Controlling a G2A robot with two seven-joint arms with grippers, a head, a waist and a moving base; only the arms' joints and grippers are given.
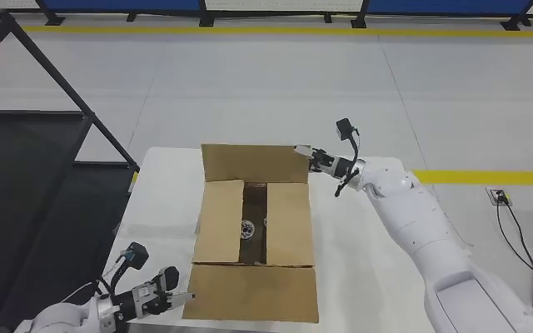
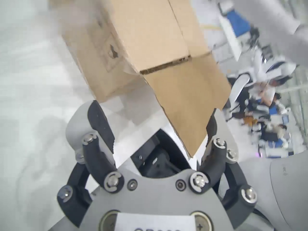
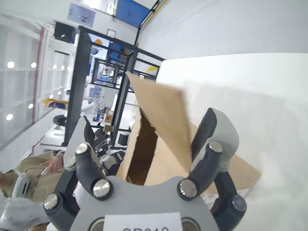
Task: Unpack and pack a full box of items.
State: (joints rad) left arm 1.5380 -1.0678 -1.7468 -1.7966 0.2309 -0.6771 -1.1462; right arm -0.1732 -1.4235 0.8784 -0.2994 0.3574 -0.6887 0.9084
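Left hand [image 2: 155,111] is spread, with the corner of the box's near flap [image 2: 190,111] sitting between the fingers [image 2: 101,123], not pinched. Right hand [image 3: 148,118] is spread too. The far flap [image 3: 163,111] has its corner in the gap, close against one finger [image 3: 204,131]. I can't tell if it's actually touching. From the top view, the left hand [image 1: 171,293] is at the near-left corner of the box [image 1: 287,225] and the right hand [image 1: 304,151] at the far-right corner, so they're diagonal. The box sits mid-counter [image 1: 166,191] with both outer flaps laid outward. The two inner flaps [image 1: 221,221] are folded in, and a narrow gap shows some items [image 1: 247,226] that I can't identify. My read is we're working the outer flaps. To do it well, I'd get each corner deeper between the fingers before closing and swing each flap along its hinge arc. Loading both sides evenly should keep the box from skidding or twisting. Thin cardboard will likely bend if it's gripped only at the tip.
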